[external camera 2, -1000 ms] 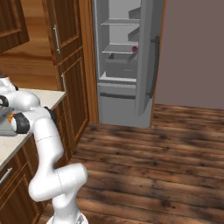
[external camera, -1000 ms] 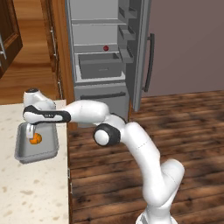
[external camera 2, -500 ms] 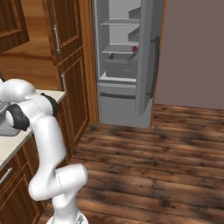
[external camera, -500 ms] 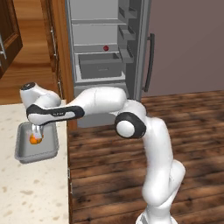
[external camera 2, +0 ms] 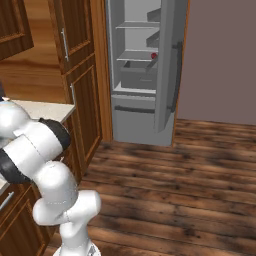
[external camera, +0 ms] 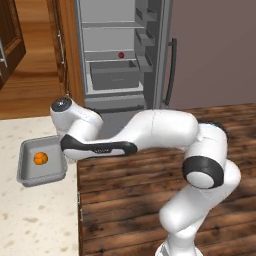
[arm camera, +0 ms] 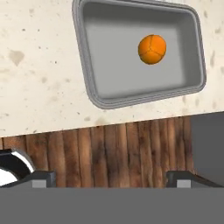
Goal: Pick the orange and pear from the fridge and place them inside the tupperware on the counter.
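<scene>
Gripper: fingers (arm camera: 43, 178) stand wide apart at the bottom of the hand view, one tip at either side, with nothing between them (open and empty); wooden floor (arm camera: 113, 153) lies below the gap.
Arm: white links (external camera: 160, 132) reach from the base at lower right of the left base view across to the counter's edge, the wrist ending just beside the container.
Floor: dark brown planks (external camera 2: 170, 200) run from the cabinet front to the fridge.
Counter: beige, brown-speckled stone (external camera: 35, 215) at the left of the left base view; the hand view shows its edge (arm camera: 39, 87) meeting the floor planks.
Tupperware: shallow grey rectangular tray (external camera: 26, 175) with rounded corners and flared rim (arm camera: 85, 83), resting on the counter near its edge, lidless.
Orange: bright orange ball (external camera: 40, 158) inside the tupperware, lying on its floor apart from the walls; the hand view shows it (arm camera: 152, 49) toward one end of the tray.
Cabinets: brown wooden fronts with silver bar handles (external camera 2: 80, 95) stand between the counter and the fridge.
Fridge: tall grey unit (external camera: 125, 100) with door (external camera 2: 167, 75) swung open, pale shelves and a grey drawer (external camera: 114, 75) visible inside (farthest element of the scene).
Pear: small dark red fruit (external camera: 121, 55) on a fridge shelf directly above the drawer; the right base view shows it (external camera 2: 154, 55) at the shelf's right side, near the door racks.
</scene>
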Available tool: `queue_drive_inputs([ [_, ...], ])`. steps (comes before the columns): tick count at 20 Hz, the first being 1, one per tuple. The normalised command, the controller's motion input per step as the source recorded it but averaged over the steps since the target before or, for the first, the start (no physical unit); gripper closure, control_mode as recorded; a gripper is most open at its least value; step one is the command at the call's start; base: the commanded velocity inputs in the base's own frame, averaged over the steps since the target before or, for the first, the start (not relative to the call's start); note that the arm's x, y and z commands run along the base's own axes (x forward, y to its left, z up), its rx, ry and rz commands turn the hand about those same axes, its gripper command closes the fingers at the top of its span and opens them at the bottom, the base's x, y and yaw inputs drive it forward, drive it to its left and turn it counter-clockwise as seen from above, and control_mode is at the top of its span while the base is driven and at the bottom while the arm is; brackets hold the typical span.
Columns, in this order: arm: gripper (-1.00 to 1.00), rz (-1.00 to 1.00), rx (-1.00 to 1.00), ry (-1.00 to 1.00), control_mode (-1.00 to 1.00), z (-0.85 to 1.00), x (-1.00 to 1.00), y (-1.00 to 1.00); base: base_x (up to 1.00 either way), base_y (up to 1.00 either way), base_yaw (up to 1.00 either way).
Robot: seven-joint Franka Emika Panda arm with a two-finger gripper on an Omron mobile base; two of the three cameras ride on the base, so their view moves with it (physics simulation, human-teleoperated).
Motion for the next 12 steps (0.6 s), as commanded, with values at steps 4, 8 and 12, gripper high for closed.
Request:
queue_drive_inputs([
  [4, -1.0, -0.11, 0.24, -0.01, -1.0, 0.98, -0.26, -1.0, 0.0, 0.0, 0.0],
  [8, -1.0, -0.27, 0.24, 0.0, -1.0, 0.42, -0.26, -1.0, 0.0, 0.0, 0.0],
  [12, -1.0, -0.48, 0.2, 0.09, -1.0, 0.26, -0.04, -1.0, 0.0, 0.0, 0.0],
])
